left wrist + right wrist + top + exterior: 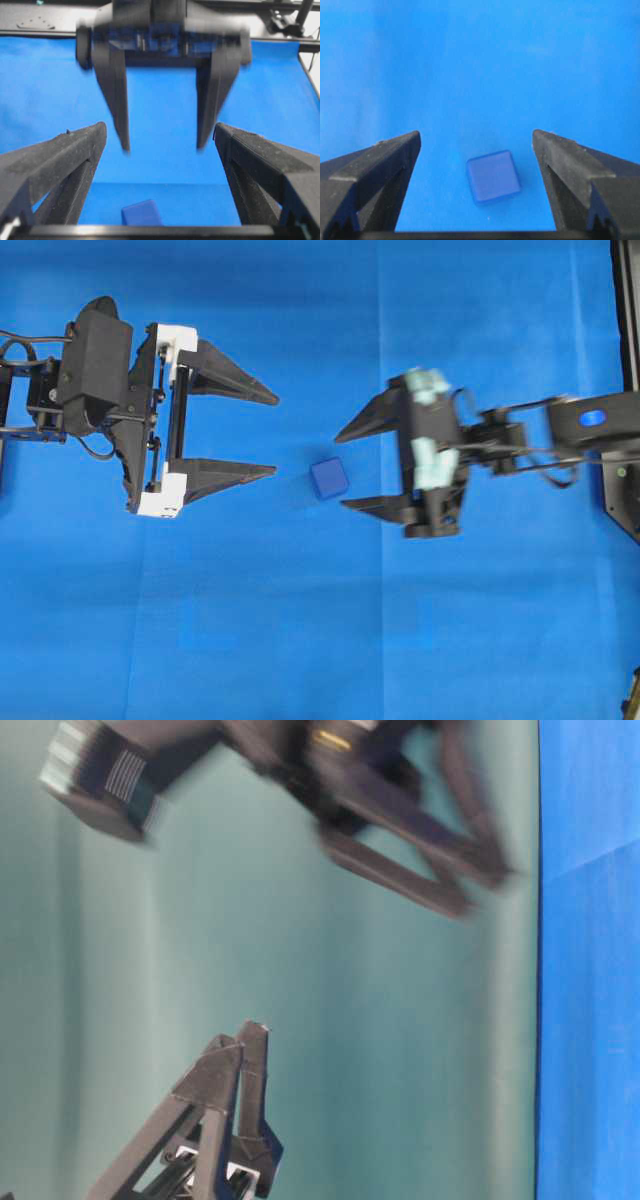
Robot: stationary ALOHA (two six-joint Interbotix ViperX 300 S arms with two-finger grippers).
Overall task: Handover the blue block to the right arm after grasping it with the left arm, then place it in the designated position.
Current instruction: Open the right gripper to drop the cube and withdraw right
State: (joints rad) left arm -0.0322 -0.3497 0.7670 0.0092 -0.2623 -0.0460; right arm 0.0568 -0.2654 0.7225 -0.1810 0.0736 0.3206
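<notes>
The two pointed black fingers of the right gripper (340, 467) stand well apart with nothing between them. The small dark-blue cube with rounded edges (329, 479) — the blue block — lies on the cloth just beyond their tips; in the right wrist view it sits low between the two fingers (380, 160), touching neither. This arm, with its pale-teal pieces, shows blurred overhead and from table level, so I take it to be moving.

Across from it the left gripper (276, 433), black fingers on white plastic mounts, is spread just as wide and equally empty. Its tips point at the block from the other side, and its own camera catches the cube at the bottom edge.

The bright blue cloth (300, 640) covering the table shows no marked spot that I can make out. With the block resting free between the two spread grippers — my guess is it has already been set down.
</notes>
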